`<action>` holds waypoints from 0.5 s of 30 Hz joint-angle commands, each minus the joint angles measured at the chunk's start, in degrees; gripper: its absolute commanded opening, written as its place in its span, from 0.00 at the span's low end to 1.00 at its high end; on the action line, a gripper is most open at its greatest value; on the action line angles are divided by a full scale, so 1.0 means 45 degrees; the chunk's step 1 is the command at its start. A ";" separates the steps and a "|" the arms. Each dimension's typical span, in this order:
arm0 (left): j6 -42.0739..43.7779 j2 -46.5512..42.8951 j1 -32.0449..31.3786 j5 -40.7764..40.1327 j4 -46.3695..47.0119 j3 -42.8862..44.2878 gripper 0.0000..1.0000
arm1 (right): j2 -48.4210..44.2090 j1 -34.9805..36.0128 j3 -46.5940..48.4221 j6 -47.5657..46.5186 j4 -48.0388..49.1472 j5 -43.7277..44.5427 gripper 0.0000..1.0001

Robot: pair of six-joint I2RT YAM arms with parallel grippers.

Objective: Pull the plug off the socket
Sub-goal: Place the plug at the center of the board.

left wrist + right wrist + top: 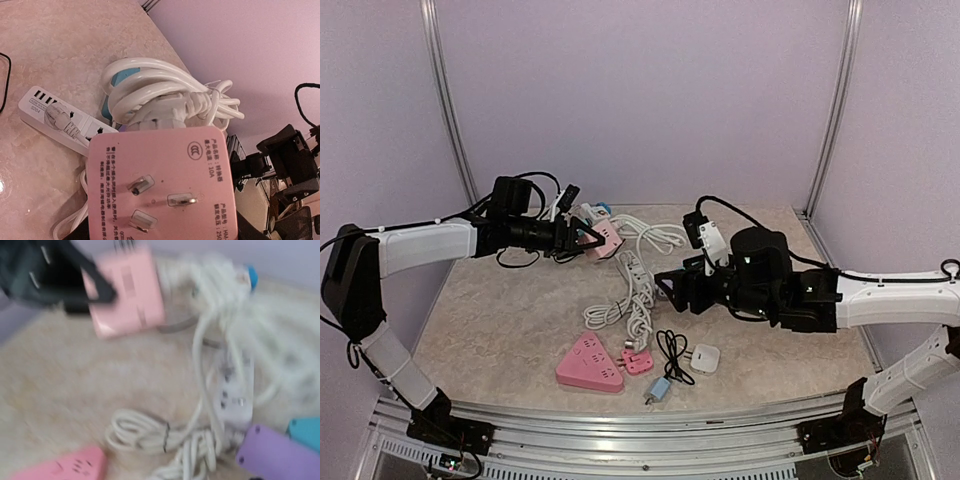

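Observation:
My left gripper (582, 238) is shut on a pink socket cube (602, 240), held above the table at the back. The left wrist view shows the cube's three-pin face (160, 185) close up, with my fingers hidden behind it. A white plug (162, 114) with a coiled white cord (165, 87) rests against the cube's far side; its pins are hidden. My right gripper (668, 287) is open and empty, well above the white power strip (635, 275), right of the cube. The right wrist view is blurred; a purple object (272, 455) shows at its lower right.
A pink triangular socket (588, 365), a small pink plug (638, 360), a white charger (706, 358) with a black cable and a small blue adapter (658, 390) lie near the front edge. White cord loops (610, 315) spread across the middle. Walls close in the back and sides.

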 commanded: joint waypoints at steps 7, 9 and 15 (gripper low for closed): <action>0.2938 -0.0855 -0.0146 0.2316 -0.2381 0.2092 0.10 | -0.0750 -0.2411 0.2337 -0.1240 -0.2328 -0.5414 0.79; 0.3806 -0.0841 -0.0248 0.2547 -0.3212 0.2169 0.10 | -0.0273 -0.2704 0.3089 -0.1560 -0.2944 -0.6393 0.78; 0.5094 -0.1359 -0.0506 0.2174 -0.3648 0.1352 0.09 | 0.1658 -0.3013 0.5041 -0.0855 -0.3846 -0.8975 0.68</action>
